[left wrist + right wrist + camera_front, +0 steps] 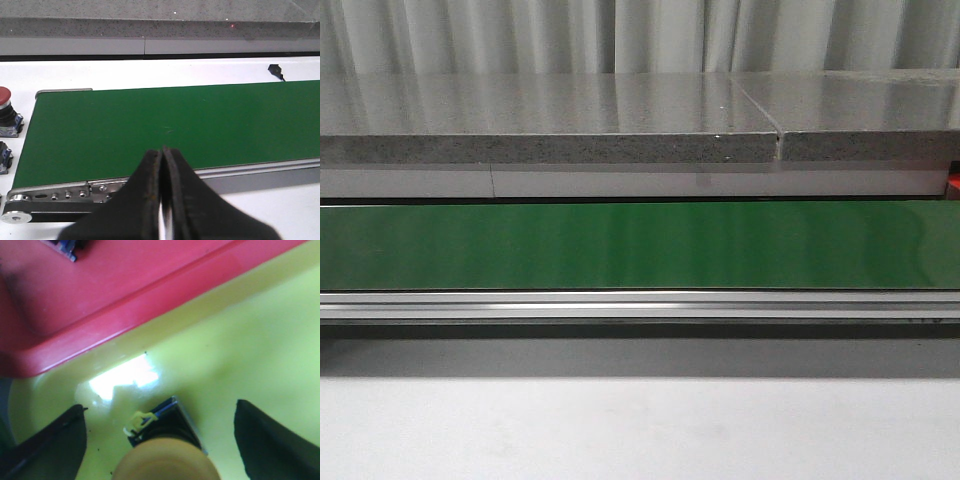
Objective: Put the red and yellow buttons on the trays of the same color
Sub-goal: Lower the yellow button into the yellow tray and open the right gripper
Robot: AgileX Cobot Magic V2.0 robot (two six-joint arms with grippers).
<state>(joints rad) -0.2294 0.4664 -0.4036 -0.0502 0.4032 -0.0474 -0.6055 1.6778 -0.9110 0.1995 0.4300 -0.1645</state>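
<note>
In the right wrist view a yellow button (165,457) with a dark base stands on the yellow tray (240,355), between the wide-open fingers of my right gripper (160,440), which touch nothing. The red tray (100,295) lies right beside the yellow tray, with a button's base just showing at its far edge (67,247). In the left wrist view my left gripper (162,155) is shut and empty over the near edge of the green conveyor belt (165,125). A red button (5,107) stands on the table beside the belt's end. Neither gripper shows in the front view.
The green belt (640,245) runs across the front view with a metal rail (640,303) along its near side and a grey stone shelf (550,125) behind. Another button base (4,157) shows beside the belt's end. A small black piece (276,70) lies beyond the belt.
</note>
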